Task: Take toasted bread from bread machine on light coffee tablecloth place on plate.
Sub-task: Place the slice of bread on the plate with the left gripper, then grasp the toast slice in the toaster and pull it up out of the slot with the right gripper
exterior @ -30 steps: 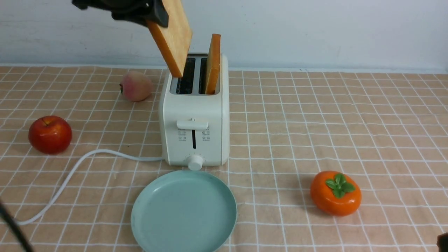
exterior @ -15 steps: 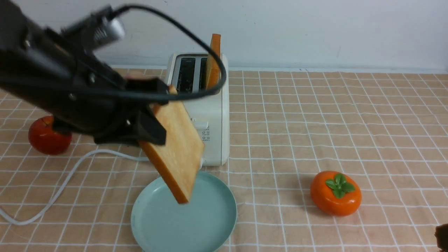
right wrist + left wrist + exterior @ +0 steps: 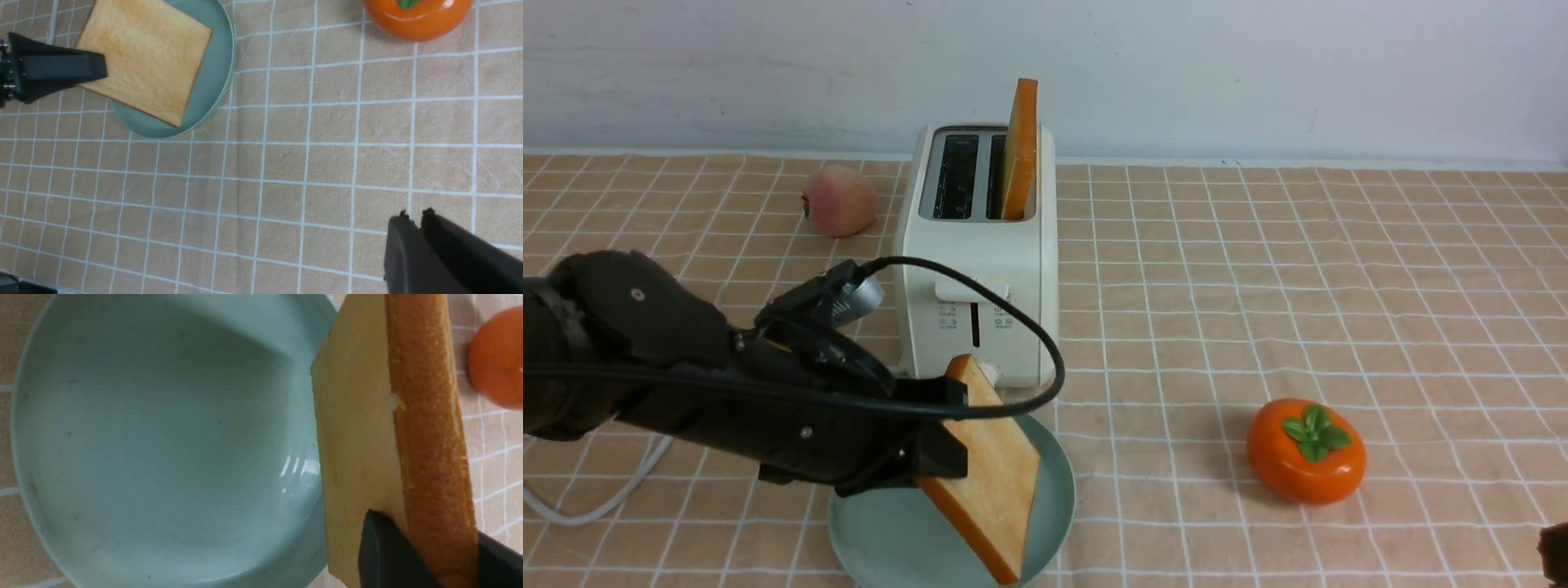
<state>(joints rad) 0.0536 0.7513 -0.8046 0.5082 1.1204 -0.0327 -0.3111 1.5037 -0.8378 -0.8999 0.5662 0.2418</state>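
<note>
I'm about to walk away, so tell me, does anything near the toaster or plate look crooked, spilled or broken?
Nothing is spilled or broken. One toast slice hangs steeply tilted in the left gripper, its low corner close to the mint-green plate rim. The other slice stands in the toaster, in its right slot.

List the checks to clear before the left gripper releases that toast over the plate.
1. Left gripper clamped on the held slice: ok.
2. Held slice above the plate: ok.
3. Held slice lying flat: not ok, steeply tilted.
4. Lower edge touching the plate: cannot tell.
5. Nothing lying in the plate: ok.
6. Right gripper away from the plate: ok, jaws together.
</note>
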